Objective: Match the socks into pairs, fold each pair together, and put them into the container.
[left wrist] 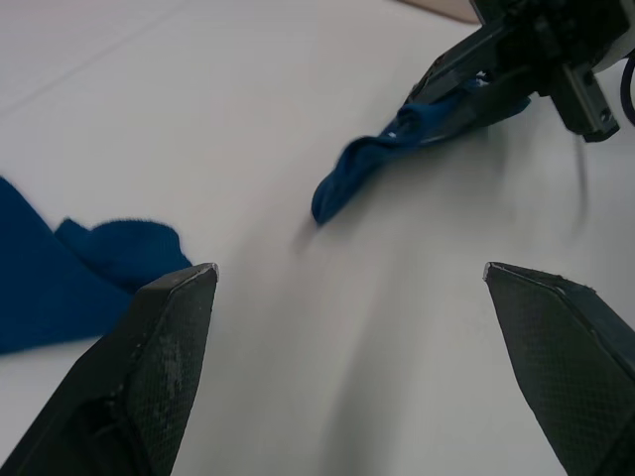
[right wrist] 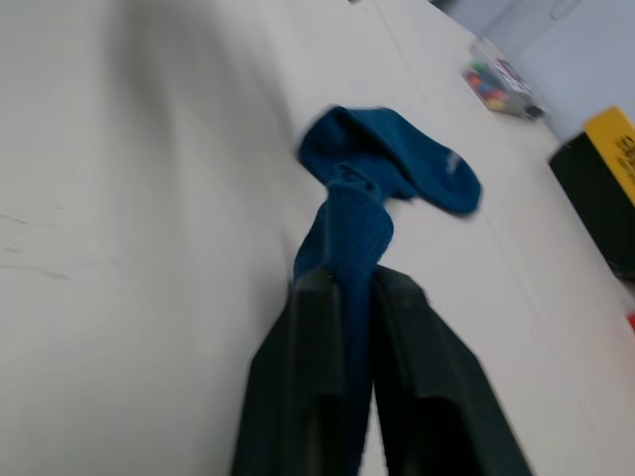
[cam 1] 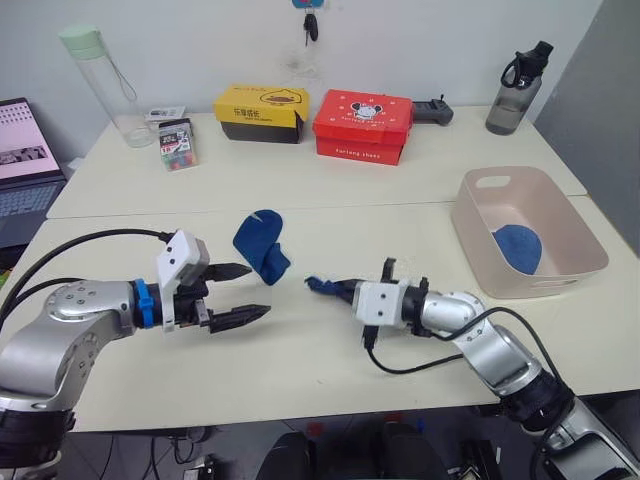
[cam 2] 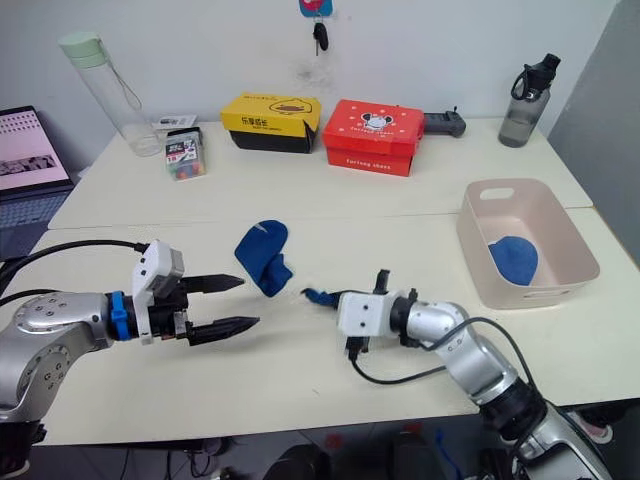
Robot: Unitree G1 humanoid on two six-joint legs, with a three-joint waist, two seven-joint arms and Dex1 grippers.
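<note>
Right gripper (cam 1: 340, 289) was clamped on a blue sock (right wrist: 349, 238), whose free end trailed on the table (cam 1: 300, 380) toward 9 o'clock. Left gripper (cam 1: 248, 291) hovered with fingers spread wide and empty, with a second blue sock (cam 1: 262, 245) lying flat just beyond it at 1 o'clock. The container (cam 1: 560, 240) sat at 3 o'clock, well apart, a folded blue pair (cam 1: 518, 247) inside.

the pale desk (cam 1: 300, 350) carries a blue sock (cam 1: 262, 246) near its middle and a second blue sock (cam 1: 322, 285) just beside it. the pinkish container (cam 1: 560, 262) sits at the right. behind stand a yellow box (cam 1: 262, 112), red box (cam 1: 363, 126), two bottles.
</note>
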